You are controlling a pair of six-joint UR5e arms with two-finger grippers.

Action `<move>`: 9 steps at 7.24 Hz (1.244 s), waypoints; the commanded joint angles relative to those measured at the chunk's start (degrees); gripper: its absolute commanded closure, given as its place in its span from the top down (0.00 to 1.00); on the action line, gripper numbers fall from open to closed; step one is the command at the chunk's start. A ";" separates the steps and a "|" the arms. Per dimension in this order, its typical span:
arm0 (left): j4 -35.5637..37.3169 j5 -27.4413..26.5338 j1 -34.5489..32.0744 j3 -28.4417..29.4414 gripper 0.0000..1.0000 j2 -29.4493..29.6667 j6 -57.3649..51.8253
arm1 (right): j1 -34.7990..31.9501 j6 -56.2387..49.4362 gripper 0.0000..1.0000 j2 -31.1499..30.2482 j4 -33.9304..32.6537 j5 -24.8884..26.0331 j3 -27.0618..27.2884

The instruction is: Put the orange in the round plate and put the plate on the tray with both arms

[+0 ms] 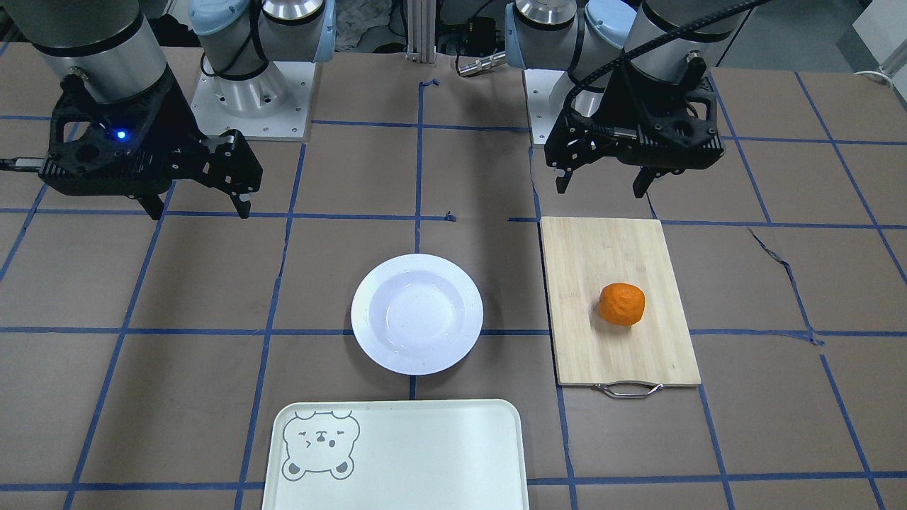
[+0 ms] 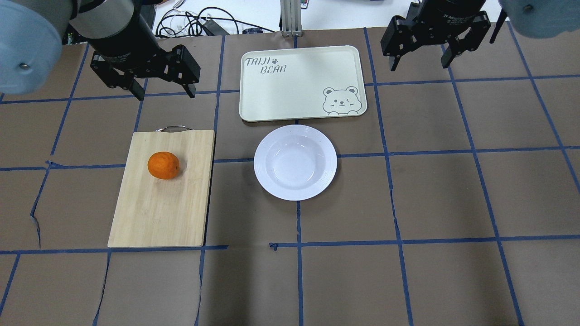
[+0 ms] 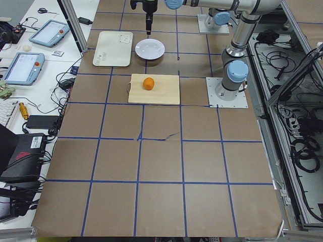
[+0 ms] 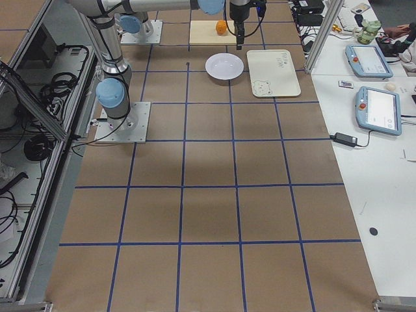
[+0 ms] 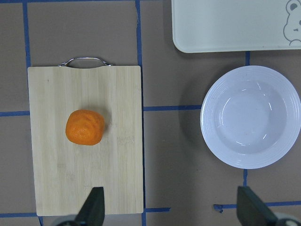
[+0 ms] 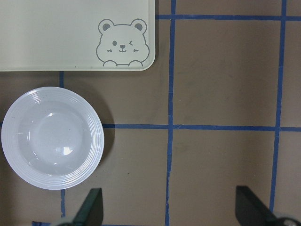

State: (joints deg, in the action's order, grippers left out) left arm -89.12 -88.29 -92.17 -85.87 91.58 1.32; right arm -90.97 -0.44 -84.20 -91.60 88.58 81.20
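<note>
Orange against pale wood is what catches the eye. The orange [image 2: 163, 165] sits on a wooden cutting board [image 2: 158, 213], well off to the left arm's side of the round plate [image 2: 295, 136], with bare table [image 2: 408, 271] between board and plate. The plate lies flat with nothing in it. Just past the plate, on the side away from the robot, lies the tray [image 2: 299, 77], its bear face in the corner nearest the plate. A thin strip of table shows between the tray's edge and the plate's rim, so the two are close but not touching. The tray carries nothing.

By my reckoning none of the task is done. The fruit has to come off the board and go into the plate, and then the plate has to go onto the tray with both arms sharing it.

The left gripper [image 2: 166, 95] hangs high over the table on the orange's side of the plate, spread wide, with nothing between its fingers and touching nothing. Its wrist view looks straight down on board, fruit and plate, the two fingertips far apart at the bottom edge. The right gripper [image 2: 419, 65] hangs on the opposite side of the plate, spread just as wide, empty and clear of the table. Being nearer the fruit, the left one looks likeliest to make the first pick, though that is only my guess.
</note>
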 commanded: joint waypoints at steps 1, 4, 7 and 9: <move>-0.09 -0.13 -0.03 0.09 1.00 0.00 0.09 | 0.00 0.00 1.00 0.00 -0.07 -0.07 0.01; -0.35 -0.48 0.24 0.44 1.00 0.00 0.09 | 0.00 0.00 1.00 0.00 -0.07 0.02 0.01; -0.44 -0.57 0.68 0.96 1.00 1.58 0.09 | 0.09 0.00 1.00 0.00 -0.07 0.28 0.01; -0.79 -0.75 1.03 -0.08 1.00 1.66 -0.17 | 0.00 0.00 1.00 0.00 -0.16 0.28 0.01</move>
State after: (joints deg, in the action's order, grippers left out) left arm -89.73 -88.93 -91.38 -85.25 92.89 1.35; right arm -90.94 -0.44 -84.20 -91.69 88.84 81.21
